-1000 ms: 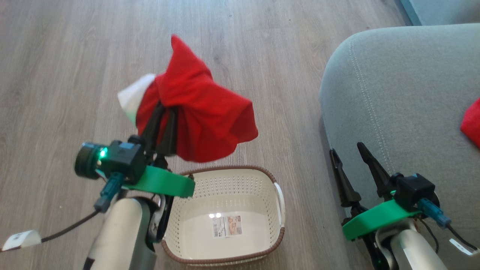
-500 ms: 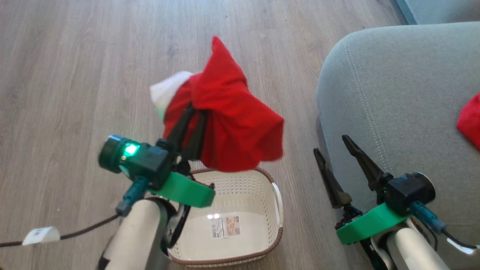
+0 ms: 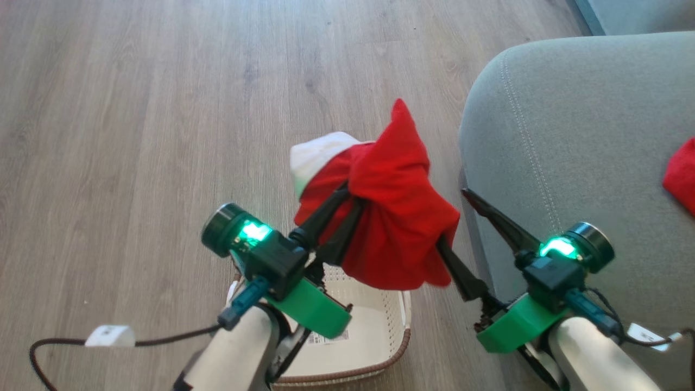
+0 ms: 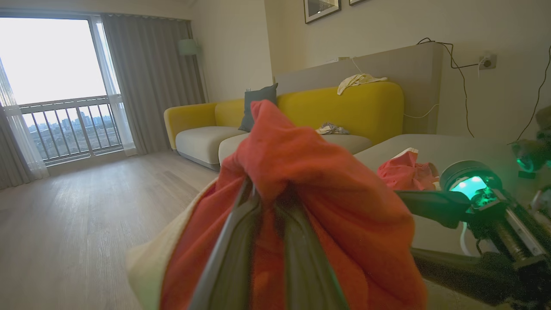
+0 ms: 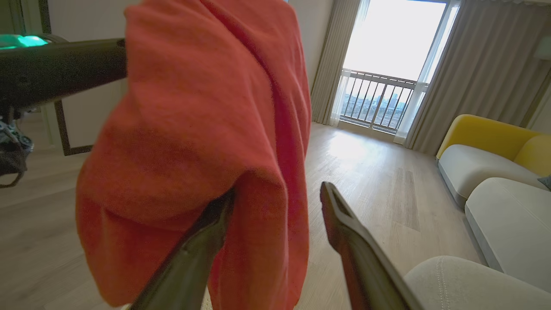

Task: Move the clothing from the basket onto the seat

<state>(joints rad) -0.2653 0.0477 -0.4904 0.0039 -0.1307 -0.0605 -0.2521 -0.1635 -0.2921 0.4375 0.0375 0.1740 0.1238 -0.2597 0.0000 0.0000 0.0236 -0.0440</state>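
Note:
My left gripper (image 3: pixel 352 191) is shut on a bright red garment (image 3: pixel 399 222) with a white band (image 3: pixel 317 155). It holds the garment in the air above the cream basket (image 3: pixel 403 339), just left of the grey-green seat (image 3: pixel 570 136). The left wrist view has both fingers (image 4: pixel 241 232) buried in the red cloth (image 4: pixel 310 172). My right gripper (image 3: pixel 454 218) is open beside it; one finger (image 5: pixel 206 241) sits under the hanging cloth (image 5: pixel 206 107) and the other finger (image 5: pixel 344 228) is bare. A second red garment (image 3: pixel 681 174) lies on the seat (image 4: pixel 456 148).
Wooden floor (image 3: pixel 136 108) spreads to the left and ahead. A dark cable with a white tag (image 3: pixel 108 335) trails at lower left. A yellow sofa (image 4: pixel 357 103) stands far behind, and the balcony window (image 5: pixel 387 56) lies beyond the open floor.
My left gripper has carried the red garment rightward and lower, from over the floor to right beside the seat's edge. The right gripper has swung up, and its left finger now meets the cloth.

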